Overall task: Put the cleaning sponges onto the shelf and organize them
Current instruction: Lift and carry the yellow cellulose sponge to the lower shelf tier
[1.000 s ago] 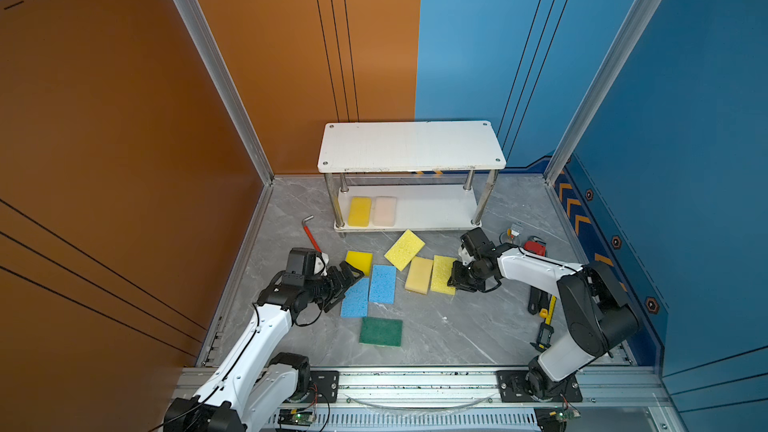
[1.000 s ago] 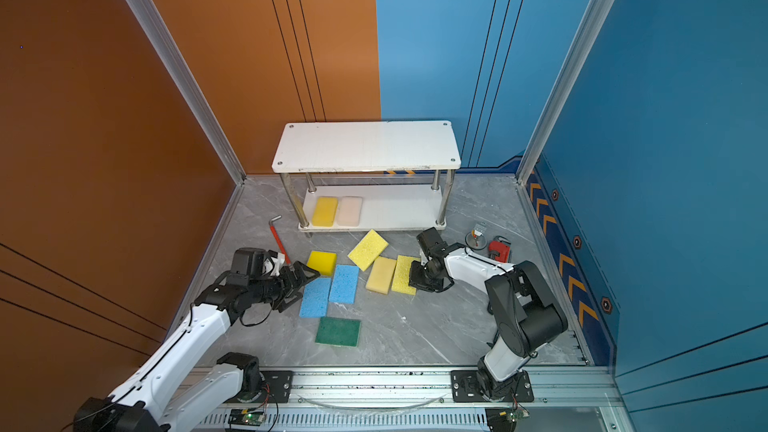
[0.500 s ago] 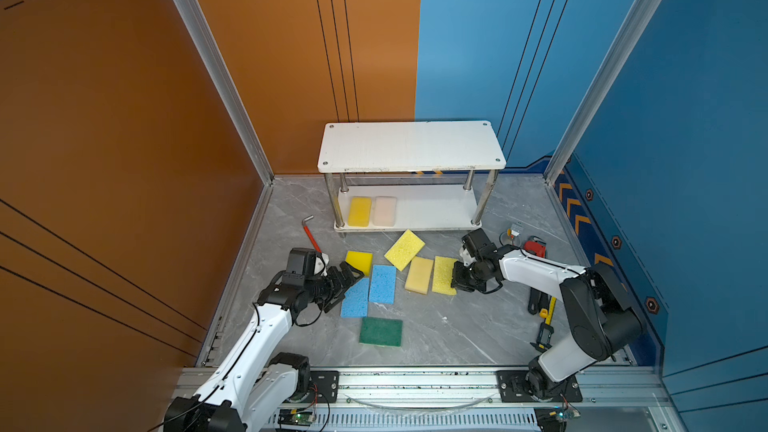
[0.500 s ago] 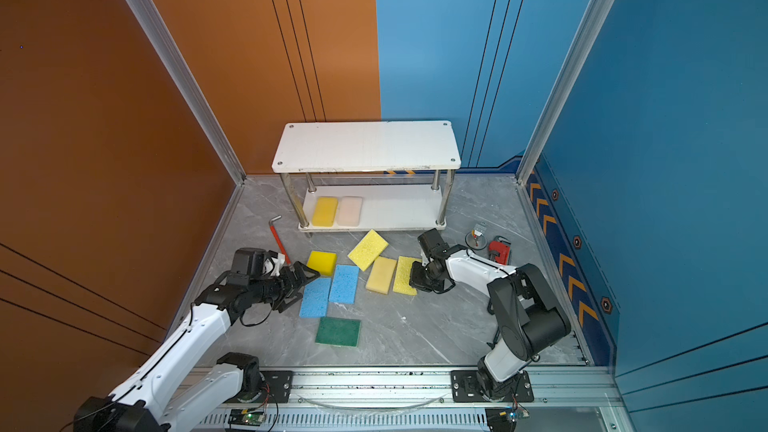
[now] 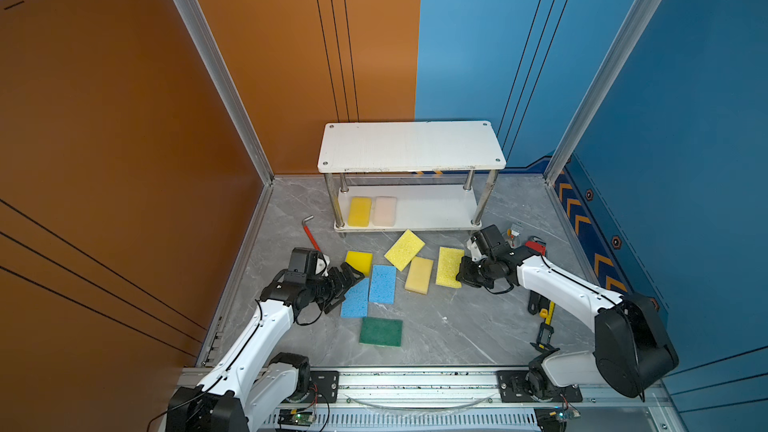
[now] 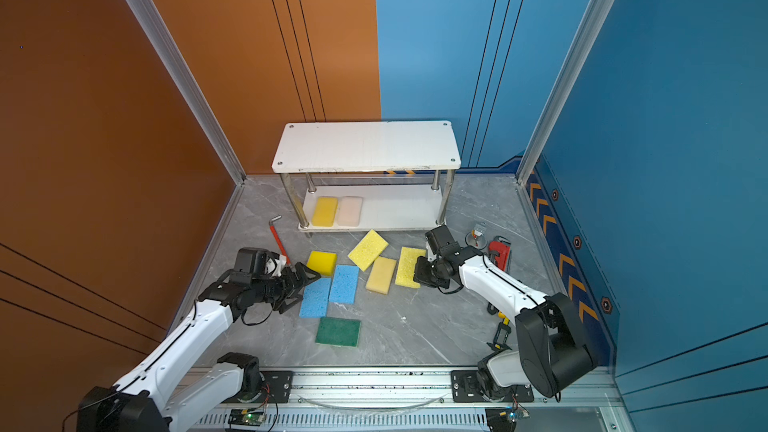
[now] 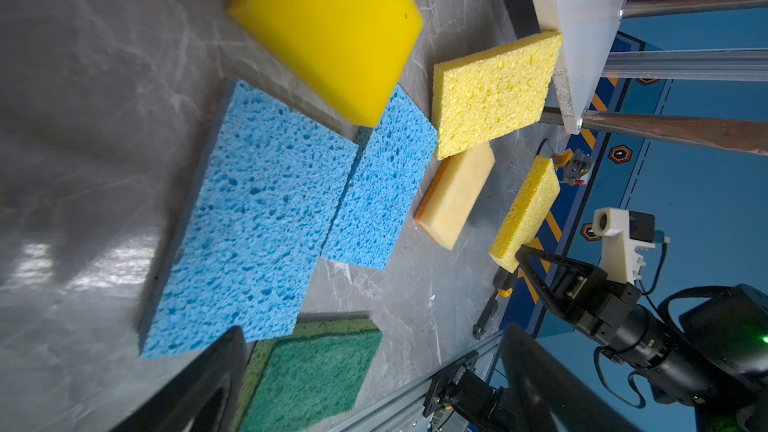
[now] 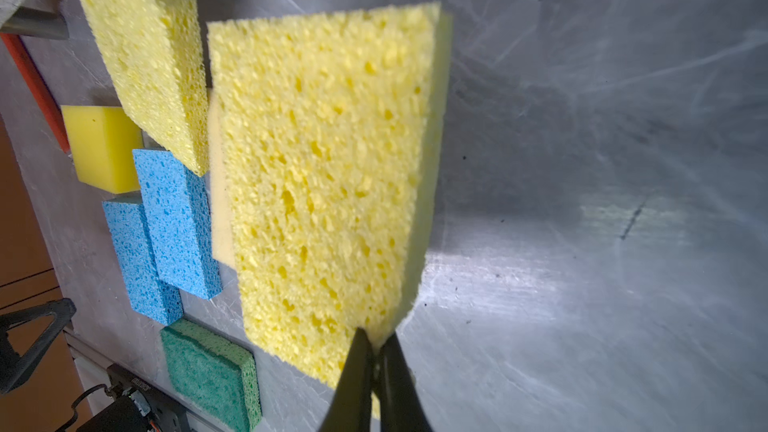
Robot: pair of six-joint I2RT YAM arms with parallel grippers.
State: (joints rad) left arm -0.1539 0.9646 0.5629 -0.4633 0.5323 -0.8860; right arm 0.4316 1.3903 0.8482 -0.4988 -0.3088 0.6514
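1. Counter [image 5: 449,326]: one grey marbled surface. I see everything below standing or lying on it.

2. Shelf [image 5: 411,145]: one two-tier unit at the rear of the counter. Its lower board [image 5: 436,209] holds two sponges side by side at the left end: one bright yellow sponge [image 5: 359,211] and one cream-pink sponge [image 5: 385,210].

3. End effectors: two.
- The left end effector [image 5: 347,284] is released, with its jaws spread wide. It sits low, just beside a blue sponge [image 5: 355,299].
- The right end effector [image 8: 374,342] is clenched, grasping a pale yellow porous sponge [image 5: 449,265] by its edge. I cannot tell whether that sponge is clear of the counter.

4. Sponges: nine in total, seven of them in front of the shelf.
- Besides the two already named, there is another blue sponge [image 5: 383,283], touching the first.
- There is a second bright yellow sponge [image 5: 359,260].
- There is a second pale yellow porous sponge [image 5: 404,249].
- There is one tan sponge [image 5: 419,275].
- There is one dark green sponge [image 5: 380,331].

5. Hex key [image 5: 311,231]: one, red-handled, lying left of the shelf.
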